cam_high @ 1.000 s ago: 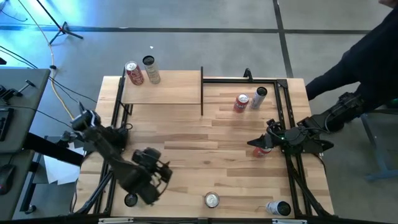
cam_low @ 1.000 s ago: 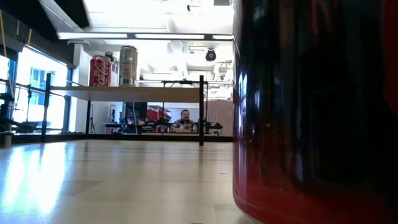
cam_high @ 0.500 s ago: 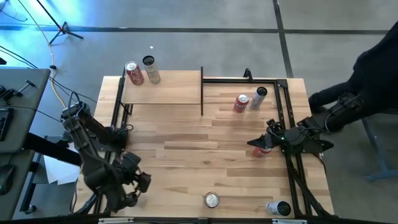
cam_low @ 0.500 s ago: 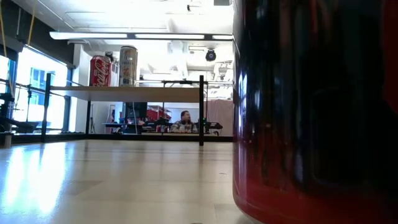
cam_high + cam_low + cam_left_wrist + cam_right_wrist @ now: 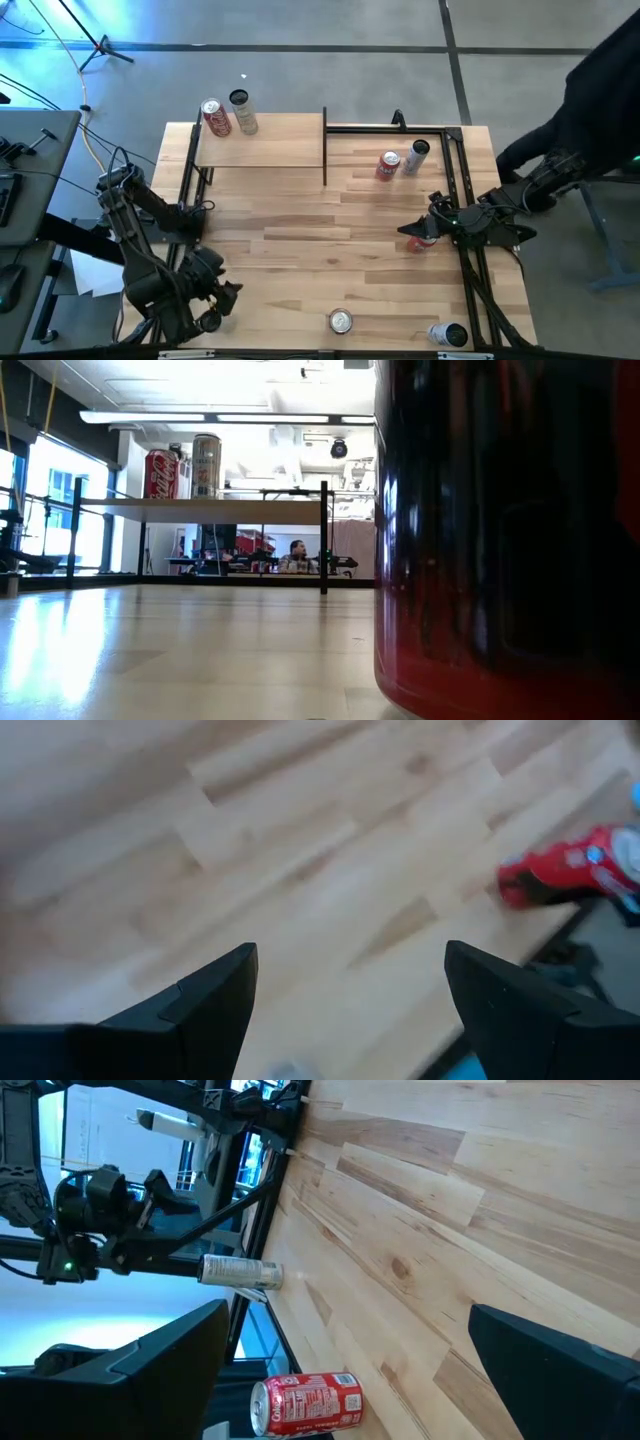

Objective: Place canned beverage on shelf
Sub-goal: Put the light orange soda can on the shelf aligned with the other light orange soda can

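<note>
Red canned beverage stands upright by the table's front edge, long axis vertical, silver top up. It sits off to the side of the left gripper, well apart from it. In the left wrist view it shows ahead past the fingers, which are partly open and hold nothing. Right gripper is wide open and empty and waits at the right side, about as far from the can, so neither is clearly nearer. Shelf lies well beyond the left gripper and already carries two cans.
</note>
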`<state>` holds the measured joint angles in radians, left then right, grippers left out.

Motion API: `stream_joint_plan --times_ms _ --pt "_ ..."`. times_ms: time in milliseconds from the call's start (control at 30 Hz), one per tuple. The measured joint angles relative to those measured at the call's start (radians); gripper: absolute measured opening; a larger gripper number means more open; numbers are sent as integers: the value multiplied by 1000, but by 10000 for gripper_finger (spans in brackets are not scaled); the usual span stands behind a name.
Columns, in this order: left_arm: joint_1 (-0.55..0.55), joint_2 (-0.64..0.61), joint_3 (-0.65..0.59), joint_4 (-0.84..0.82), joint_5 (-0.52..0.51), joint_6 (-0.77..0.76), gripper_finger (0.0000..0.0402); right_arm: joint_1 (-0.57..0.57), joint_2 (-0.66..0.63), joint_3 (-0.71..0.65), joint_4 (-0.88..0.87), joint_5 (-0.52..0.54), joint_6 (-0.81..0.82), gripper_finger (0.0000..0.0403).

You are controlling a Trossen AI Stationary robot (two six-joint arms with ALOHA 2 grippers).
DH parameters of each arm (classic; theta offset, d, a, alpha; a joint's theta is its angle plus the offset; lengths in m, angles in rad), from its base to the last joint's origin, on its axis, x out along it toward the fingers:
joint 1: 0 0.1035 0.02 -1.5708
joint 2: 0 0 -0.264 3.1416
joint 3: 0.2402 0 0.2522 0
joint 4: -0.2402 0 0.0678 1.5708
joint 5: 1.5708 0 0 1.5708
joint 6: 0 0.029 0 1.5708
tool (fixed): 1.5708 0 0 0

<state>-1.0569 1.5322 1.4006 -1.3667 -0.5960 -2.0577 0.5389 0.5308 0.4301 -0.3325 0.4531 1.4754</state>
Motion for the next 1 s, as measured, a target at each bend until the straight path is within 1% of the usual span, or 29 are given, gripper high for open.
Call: stream_joint_plan --times_ms 100,200,233,400,467,533,633,733,933,1000 --pt "-4 0 0 31 82 -52 298 0 0 0 0 0 0 400" --pt "-5 0 0 48 212 -188 298 0 0 0 0 0 0 400" --pt "-5 0 0 62 233 -203 298 0 0 0 0 0 0 400" --pt "-5 0 0 113 260 -232 298 0 0 0 0 0 0 400" --pt "-4 -4 5 111 314 -272 298 0 0 0 0 0 0 400" --pt "-4 -13 20 110 391 -331 298 0 0 0 0 0 0 400" --pt "-4 -15 44 105 475 -425 298 0 0 0 0 0 0 400" --pt "-4 -15 60 106 515 -479 298 0 0 0 0 0 0 400" --pt "-3 0 63 156 527 -553 298 0 0 0 0 0 0 400" --pt "-3 18 63 163 547 -567 298 0 0 0 0 0 0 400"
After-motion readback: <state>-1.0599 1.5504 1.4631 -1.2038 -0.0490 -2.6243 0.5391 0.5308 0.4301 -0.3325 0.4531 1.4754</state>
